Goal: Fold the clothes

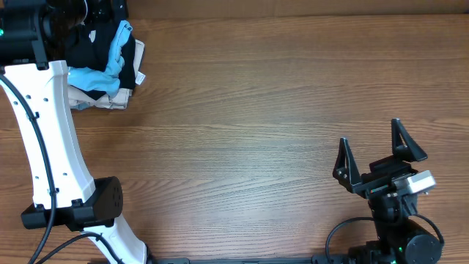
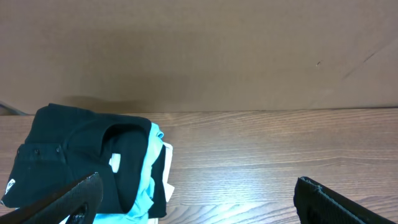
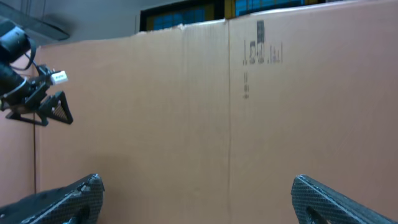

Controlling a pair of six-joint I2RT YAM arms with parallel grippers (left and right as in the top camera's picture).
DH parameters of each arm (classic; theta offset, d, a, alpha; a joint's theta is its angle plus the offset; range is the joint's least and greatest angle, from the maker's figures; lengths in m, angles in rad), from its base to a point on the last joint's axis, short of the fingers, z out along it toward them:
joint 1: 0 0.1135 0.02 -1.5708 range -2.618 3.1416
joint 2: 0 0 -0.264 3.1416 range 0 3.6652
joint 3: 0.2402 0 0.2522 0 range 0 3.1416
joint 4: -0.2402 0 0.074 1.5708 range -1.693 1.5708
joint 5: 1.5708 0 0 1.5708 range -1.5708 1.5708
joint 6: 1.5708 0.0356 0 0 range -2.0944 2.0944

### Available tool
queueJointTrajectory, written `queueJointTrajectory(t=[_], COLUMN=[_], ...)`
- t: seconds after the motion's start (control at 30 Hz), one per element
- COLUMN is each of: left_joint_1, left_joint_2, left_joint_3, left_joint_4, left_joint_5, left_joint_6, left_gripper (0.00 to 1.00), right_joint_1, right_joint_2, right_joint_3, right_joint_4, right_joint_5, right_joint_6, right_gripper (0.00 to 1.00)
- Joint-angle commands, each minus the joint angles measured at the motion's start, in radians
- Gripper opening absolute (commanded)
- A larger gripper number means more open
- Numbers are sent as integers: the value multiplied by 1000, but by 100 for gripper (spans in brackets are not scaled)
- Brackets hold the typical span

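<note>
The black shirt [image 1: 94, 42] is seen bunched in a small pile at the far left corner of the wooden surface [image 1: 256, 110], close to the far edge, where a cardboard wall [image 2: 217, 56] rises. A light-blue garment [image 1: 111, 62] is folded in along its right side, and beige cloth [image 1: 110, 100] shows at the pile's near edge. The left end effector [image 2: 198, 185] is held high above the table with its jaws spread fully wide and nothing gripped; the shirt is not touched. The right end effector [image 1: 371, 143] is held at the near right, well apart from the pile, jaws likewise wide and holding nothing. Between the two, a broad stretch of open wood is seen.
</note>
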Motion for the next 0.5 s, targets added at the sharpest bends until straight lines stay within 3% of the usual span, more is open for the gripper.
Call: queueJointTrajectory(t=[0.0,0.47], left_joint_1=[1,1], left_joint_2=[1,1], left_joint_3=[-2,-2], left_joint_4=[0,0], left_joint_5=[11,11], left_joint_6=[-10,-10], left_gripper=[100,100], right_joint_1=[9,9], right_joint_2=[-13,-94], right_joint_3=[-24,-116], right_joint_4=[12,35], right_joint_5=[22,45], right_joint_6=[0,0], right_gripper=[100,100])
